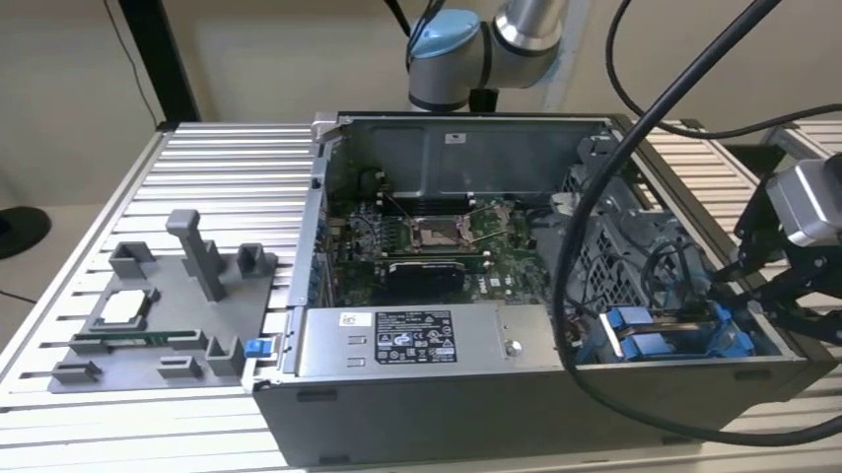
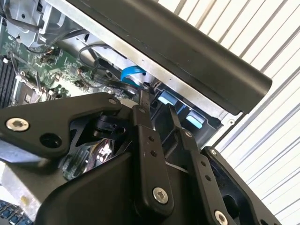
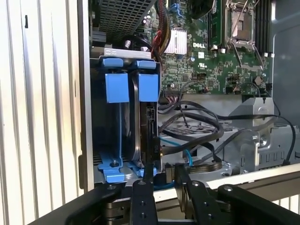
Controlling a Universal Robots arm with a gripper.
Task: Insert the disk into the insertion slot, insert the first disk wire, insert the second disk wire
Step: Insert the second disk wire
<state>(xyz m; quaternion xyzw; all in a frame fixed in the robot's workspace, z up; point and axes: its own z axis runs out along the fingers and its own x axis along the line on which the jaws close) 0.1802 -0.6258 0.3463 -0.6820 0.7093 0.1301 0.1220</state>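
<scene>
1. Disk [image 3: 150, 123], a dark slab in a glossy blue plastic carrier, stands upright in the insertion slot [image 3: 115, 174] at the case [image 1: 526, 424] corner.
2. Gripper [image 3: 161, 180] at its edge: open.
3. Black cables [image 3: 199, 123] crowd alongside.

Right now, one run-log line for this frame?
silver-grey disk in blue plastic carrier: seated in grey metal drive bay | claw: at disk's connector end | black cables: bundled beside disk
</scene>
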